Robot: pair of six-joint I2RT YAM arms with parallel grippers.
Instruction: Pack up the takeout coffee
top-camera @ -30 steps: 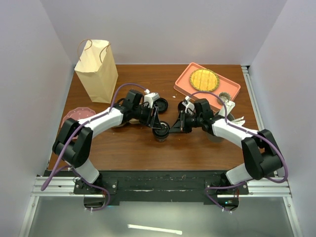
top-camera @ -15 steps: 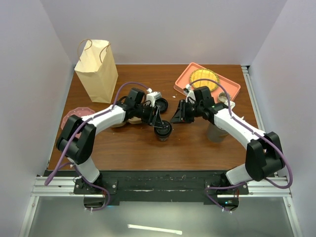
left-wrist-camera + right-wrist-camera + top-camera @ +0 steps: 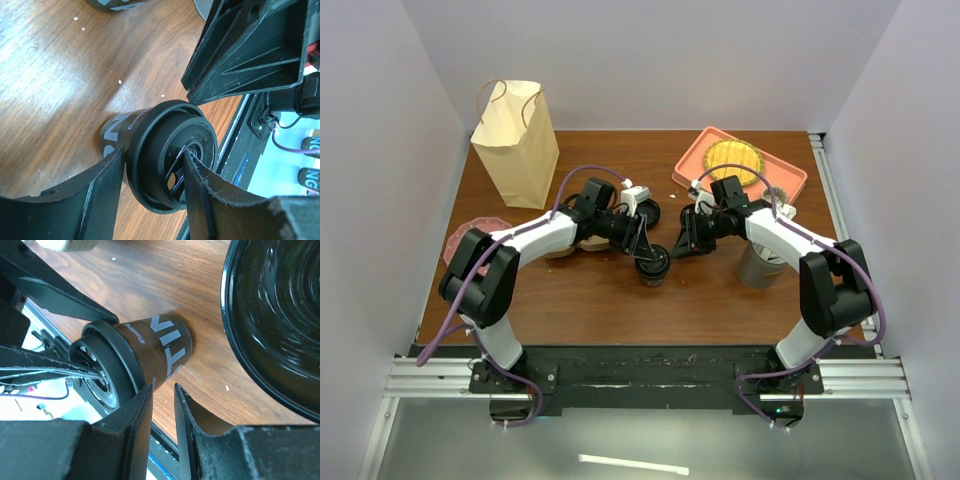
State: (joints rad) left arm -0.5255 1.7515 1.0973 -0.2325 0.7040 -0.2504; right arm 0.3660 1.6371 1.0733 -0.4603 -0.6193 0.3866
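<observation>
The takeout coffee (image 3: 653, 266), a small black cup with a black lid, stands on the wooden table (image 3: 590, 300) near the middle. My left gripper (image 3: 642, 250) is shut on it; in the left wrist view (image 3: 155, 170) one finger lies against the lid's side and the other across its top (image 3: 172, 150). My right gripper (image 3: 679, 244) sits just right of the cup, empty, its jaws nearly closed. In the right wrist view (image 3: 162, 390) its fingertips are beside the cup's wall (image 3: 155, 340). A second, alike black cup (image 3: 646, 212) stands just behind.
A tan paper bag (image 3: 515, 142) stands at the back left. A pink tray (image 3: 780, 178) with a yellow disc is at the back right. A grey cup (image 3: 760, 268) stands under my right arm. A pink plate (image 3: 470, 236) lies at the left edge.
My right gripper has drawn back a little up and right from the cup, and its arm has swung inward. My left gripper has kept the cup, shifting it slightly right.
</observation>
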